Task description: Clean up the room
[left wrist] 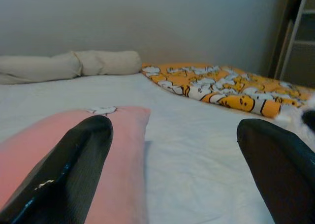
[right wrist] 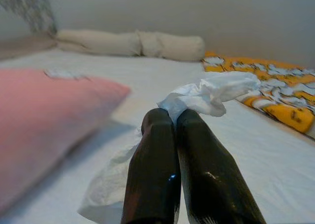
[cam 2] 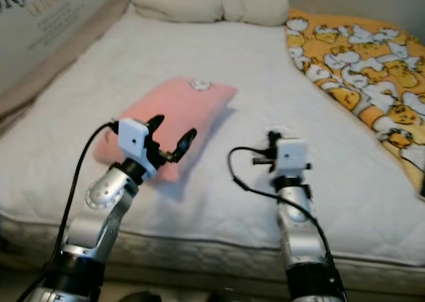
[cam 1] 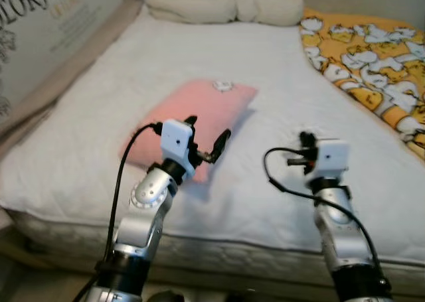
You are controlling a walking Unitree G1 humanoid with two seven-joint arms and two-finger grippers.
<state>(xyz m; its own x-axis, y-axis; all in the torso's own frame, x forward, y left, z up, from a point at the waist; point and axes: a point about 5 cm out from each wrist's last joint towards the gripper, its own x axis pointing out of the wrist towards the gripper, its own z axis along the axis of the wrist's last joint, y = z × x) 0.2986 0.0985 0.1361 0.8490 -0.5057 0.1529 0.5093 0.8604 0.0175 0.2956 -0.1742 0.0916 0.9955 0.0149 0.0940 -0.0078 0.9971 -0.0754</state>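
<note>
- The right gripper point(right wrist: 174, 118) has its two black fingers pressed together on a crumpled white tissue point(right wrist: 211, 93), held above the white quilted mattress point(cam 1: 279, 83).
- The left gripper point(cam 1: 207, 137) has its fingers spread wide and empty, over the near end of a flat pink pillow point(cam 1: 199, 106) lying mid-mattress.
- An orange patterned blanket point(cam 1: 372, 63) covers the far right corner.
</note>
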